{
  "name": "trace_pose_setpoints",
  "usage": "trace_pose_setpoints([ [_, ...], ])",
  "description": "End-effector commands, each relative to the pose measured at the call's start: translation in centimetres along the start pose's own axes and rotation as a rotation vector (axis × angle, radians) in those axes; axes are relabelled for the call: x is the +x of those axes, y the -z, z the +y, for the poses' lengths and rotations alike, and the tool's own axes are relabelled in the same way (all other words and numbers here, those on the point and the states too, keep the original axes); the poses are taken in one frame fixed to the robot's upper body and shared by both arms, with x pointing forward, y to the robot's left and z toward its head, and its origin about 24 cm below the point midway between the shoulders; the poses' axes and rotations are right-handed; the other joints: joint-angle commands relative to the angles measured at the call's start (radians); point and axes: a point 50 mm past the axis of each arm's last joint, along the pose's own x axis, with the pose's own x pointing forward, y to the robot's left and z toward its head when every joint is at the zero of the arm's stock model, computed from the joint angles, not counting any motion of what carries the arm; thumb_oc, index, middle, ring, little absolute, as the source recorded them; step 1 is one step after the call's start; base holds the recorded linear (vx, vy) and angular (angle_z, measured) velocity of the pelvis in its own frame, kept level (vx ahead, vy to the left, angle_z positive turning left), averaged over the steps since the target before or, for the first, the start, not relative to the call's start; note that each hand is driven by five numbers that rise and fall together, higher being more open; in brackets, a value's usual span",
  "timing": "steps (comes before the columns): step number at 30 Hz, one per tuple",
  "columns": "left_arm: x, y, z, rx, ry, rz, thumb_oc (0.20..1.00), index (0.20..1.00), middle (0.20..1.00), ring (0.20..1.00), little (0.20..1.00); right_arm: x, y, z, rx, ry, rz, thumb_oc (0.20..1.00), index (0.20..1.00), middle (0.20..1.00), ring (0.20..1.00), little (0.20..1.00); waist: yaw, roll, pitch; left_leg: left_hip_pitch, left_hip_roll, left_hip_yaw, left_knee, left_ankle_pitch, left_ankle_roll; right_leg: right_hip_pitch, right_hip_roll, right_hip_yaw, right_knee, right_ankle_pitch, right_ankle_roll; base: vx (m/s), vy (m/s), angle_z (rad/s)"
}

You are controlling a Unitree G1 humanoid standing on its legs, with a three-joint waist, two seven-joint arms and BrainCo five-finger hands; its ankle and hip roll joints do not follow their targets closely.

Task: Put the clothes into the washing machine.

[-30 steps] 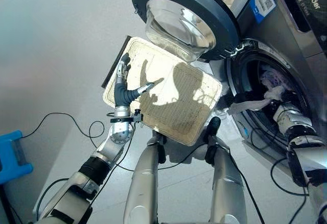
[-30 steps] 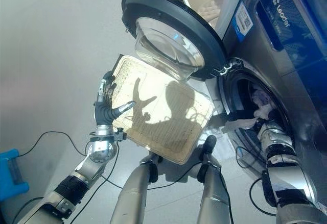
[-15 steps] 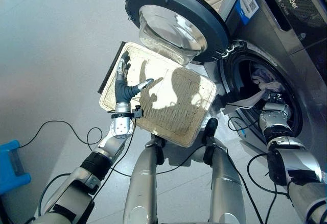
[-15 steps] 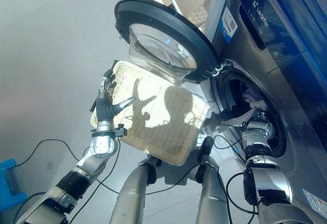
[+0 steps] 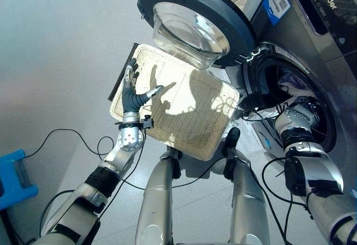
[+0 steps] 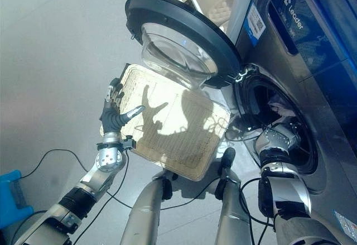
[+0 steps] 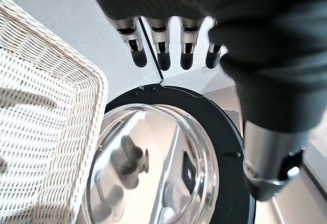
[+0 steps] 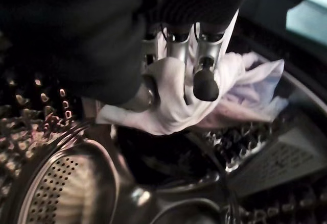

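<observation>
My right hand (image 8: 168,55) is inside the drum of the grey front-loading washing machine (image 5: 312,38), at the right of the head views, its fingers (image 8: 205,76) curled round a bunch of soft white cloth (image 8: 173,106). The cloth hangs crumpled over the drum's perforated steel wall (image 8: 61,193), with a paler lilac fold trailing off behind it. From above, a bit of the same light clothing (image 5: 295,83) shows in the dark round opening in the upper right of the frame.

The round door (image 5: 195,16) stands swung open at top centre, a dark grey ring around a bulging bowl of clear glass. Just below it, mid-frame, lies the rectangular cream wicker basket (image 5: 173,111), shallow, tightly woven, with rounded corners. I can see nothing lying inside it.

My left hand (image 5: 133,91) is held up beside the basket's left rim, fingers straight and spread, thumb pointing out over the weave, holding nothing.
</observation>
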Motion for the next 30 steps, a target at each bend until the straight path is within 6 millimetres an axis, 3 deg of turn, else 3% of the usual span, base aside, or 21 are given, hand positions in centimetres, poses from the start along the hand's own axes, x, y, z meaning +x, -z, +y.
trace_pose_setpoints([
  [1,0.3,-1.3,-0.3,-0.07,-0.003,-0.054,1.0,1.0,1.0,1.0,1.0,0.5,-3.9,6.9,0.062,-0.313,-0.181,0.2,0.2,0.2,0.2,0.2,-0.007,0.039,-0.032,0.043,-0.017,0.021,-0.015,-0.047,-0.054,0.041,0.003,-0.081,0.14,-0.135,0.068,0.0,0.0,0.0],
  [2,0.3,-1.3,-0.3,-0.072,-0.003,-0.054,1.0,1.0,1.0,1.0,1.0,0.6,-3.9,7.0,0.028,-0.311,-0.183,0.2,0.2,0.2,0.2,0.2,-0.007,0.04,-0.032,0.044,-0.017,0.021,-0.015,-0.047,-0.054,0.042,0.003,-0.082,0.139,-0.135,0.068,0.0,0.0,0.0],
  [4,0.4,-1.4,-0.4,-0.074,-0.004,-0.055,1.0,1.0,1.0,1.0,1.0,0.6,-3.6,7.0,-0.114,-0.27,-0.183,0.661,0.661,0.661,0.661,0.661,-0.006,0.042,-0.032,0.041,-0.019,0.021,-0.012,-0.048,-0.054,0.041,0.002,-0.081,0.141,-0.136,0.067,0.0,0.0,0.0],
  [5,0.4,-1.4,-0.5,-0.074,-0.002,-0.055,1.0,1.0,1.0,1.0,1.0,0.6,-3.3,7.0,-0.207,-0.244,-0.181,1.0,1.0,1.0,1.0,1.0,-0.004,0.044,-0.032,0.043,-0.021,0.021,-0.012,-0.047,-0.053,0.041,0.001,-0.081,0.14,-0.136,0.066,0.0,0.0,0.0],
  [6,0.4,-1.4,-0.5,-0.074,-0.002,-0.055,1.0,1.0,1.0,1.0,1.0,0.6,-3.2,7.0,-0.235,-0.238,-0.182,1.0,1.0,1.0,1.0,1.0,-0.003,0.044,-0.032,0.042,-0.02,0.021,-0.013,-0.046,-0.052,0.04,0.001,-0.081,0.141,-0.137,0.066,0.0,0.0,0.0],
  [9,0.5,-1.2,-0.6,-0.075,0.005,-0.055,1.0,1.0,1.0,1.0,1.0,1.6,-3.2,6.5,-0.536,-0.206,-0.179,1.0,1.0,1.0,1.0,1.0,0.007,0.047,-0.032,0.037,-0.024,0.02,-0.016,-0.04,-0.051,0.041,-0.003,-0.086,0.135,-0.133,0.064,0.0,0.0,0.0],
  [15,0.5,-1.2,-0.7,-0.074,0.019,-0.06,1.0,1.0,1.0,1.0,1.0,1.5,-2.6,6.3,-0.833,-0.172,-0.236,1.0,1.0,1.0,1.0,1.0,0.016,0.046,-0.032,0.029,-0.024,0.019,-0.015,-0.039,-0.047,0.036,-0.005,-0.093,0.138,-0.133,0.064,0.0,0.0,0.0],
  [16,0.5,-1.2,-0.7,-0.075,0.022,-0.062,1.0,1.0,1.0,1.0,1.0,1.5,-2.4,6.3,-1.014,-0.157,-0.288,1.0,1.0,1.0,1.0,1.0,0.019,0.046,-0.032,0.028,-0.025,0.019,-0.015,-0.039,-0.044,0.037,-0.005,-0.096,0.135,-0.131,0.064,0.0,0.0,0.0],
  [21,0.5,-1.1,-0.6,-0.071,0.025,-0.067,1.0,1.0,1.0,1.0,1.0,2.0,-2.4,5.9,-1.402,-0.109,-0.378,1.0,1.0,1.0,1.0,1.0,0.031,0.042,-0.032,0.023,-0.024,0.015,-0.01,-0.04,-0.037,0.036,-0.007,-0.104,0.139,-0.131,0.064,0.0,0.0,0.0],
  [24,0.4,-1.1,-0.6,-0.071,0.025,-0.067,1.0,1.0,1.0,1.0,1.0,1.9,-2.4,5.9,-1.445,-0.104,-0.395,1.0,1.0,1.0,1.0,1.0,0.031,0.041,-0.032,0.022,-0.024,0.014,-0.009,-0.042,-0.036,0.036,-0.007,-0.105,0.14,-0.131,0.064,0.0,0.0,0.0],
  [27,0.0,-1.0,-0.8,-0.074,0.036,-0.07,1.0,1.0,1.0,1.0,1.0,1.9,-2.6,5.8,-1.801,-0.083,-0.59,1.0,1.0,1.0,1.0,1.0,0.039,0.04,-0.032,0.024,-0.026,0.011,-0.003,-0.045,-0.03,0.04,-0.009,-0.108,0.141,-0.131,0.065,0.0,0.0,0.0],
  [29,-0.1,-1.0,-0.8,-0.076,0.036,-0.07,1.0,1.0,1.0,1.0,1.0,1.9,-2.7,5.8,-1.83,-0.071,-0.614,1.0,1.0,1.0,1.0,1.0,0.04,0.041,-0.032,0.026,-0.027,0.01,-0.004,-0.046,-0.03,0.044,-0.008,-0.11,0.139,-0.131,0.065,0.0,0.015,0.0],
  [30,-0.3,-1.0,-0.9,-0.077,0.035,-0.07,1.0,1.0,1.0,1.0,1.0,2.0,-2.9,5.4,-1.968,-0.051,-0.687,1.0,1.0,1.0,1.0,1.0,0.042,0.042,-0.032,0.031,-0.025,0.01,-0.004,-0.046,-0.027,0.048,-0.01,-0.111,0.141,-0.133,0.066,0.0,0.039,0.04],
])
